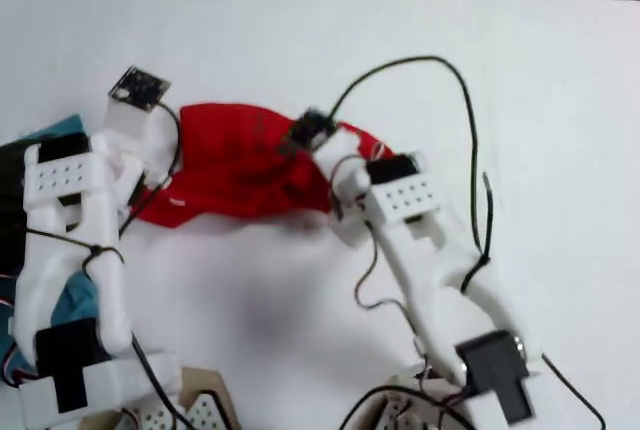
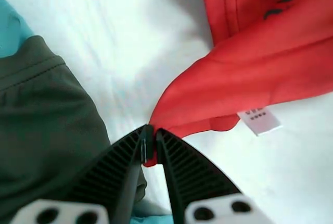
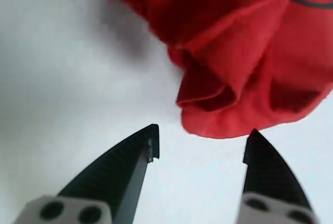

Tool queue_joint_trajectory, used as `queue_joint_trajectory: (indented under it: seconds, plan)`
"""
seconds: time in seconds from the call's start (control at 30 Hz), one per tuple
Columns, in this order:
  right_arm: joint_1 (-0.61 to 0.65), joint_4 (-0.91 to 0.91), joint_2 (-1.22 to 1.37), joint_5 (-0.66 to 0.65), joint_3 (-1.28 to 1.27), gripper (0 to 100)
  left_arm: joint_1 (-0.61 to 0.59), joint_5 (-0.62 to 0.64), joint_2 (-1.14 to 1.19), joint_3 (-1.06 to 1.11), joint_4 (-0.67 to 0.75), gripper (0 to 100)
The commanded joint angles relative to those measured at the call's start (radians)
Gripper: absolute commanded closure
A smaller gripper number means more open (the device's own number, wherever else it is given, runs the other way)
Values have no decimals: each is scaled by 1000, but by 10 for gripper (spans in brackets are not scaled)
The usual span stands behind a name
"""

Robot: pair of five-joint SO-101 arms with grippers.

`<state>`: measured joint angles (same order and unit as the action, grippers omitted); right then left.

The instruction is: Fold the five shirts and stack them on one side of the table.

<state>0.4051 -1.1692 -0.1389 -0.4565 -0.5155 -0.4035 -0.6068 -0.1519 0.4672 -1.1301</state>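
Left wrist view: red shirt (image 2: 260, 78) corner hidden between jaws.

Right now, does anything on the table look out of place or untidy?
The red shirt lies crumpled, not flat; the left gripper pinches one corner, and the shirt's white tag sticks out.
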Motion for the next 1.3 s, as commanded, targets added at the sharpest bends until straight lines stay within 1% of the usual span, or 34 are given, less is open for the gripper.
queue_joint_trajectory:
  seconds: [0.0,0.07,0.27,0.43,0.5,0.63,0.83,1.07,1.27]
  plan:
    - [-1,15,64,126,114,730,6,0,2,-35,11,978]
    - [16,15,96,172,140,730,6,2,2,-35,11,978]
    - [82,-38,111,175,190,738,2,0,2,-33,11,978]
    - [87,-56,119,176,282,851,2,2,2,-33,11,978]
    - [87,-56,119,180,301,872,2,2,2,-33,9,978]
    - [91,-61,120,181,295,872,2,2,2,-33,8,978]
    - [87,-139,120,176,295,872,2,2,2,-33,11,978]
    - [87,-134,128,175,287,872,3,0,2,-38,11,978]
    - [85,-67,229,175,233,872,2,-2,2,-35,11,978]
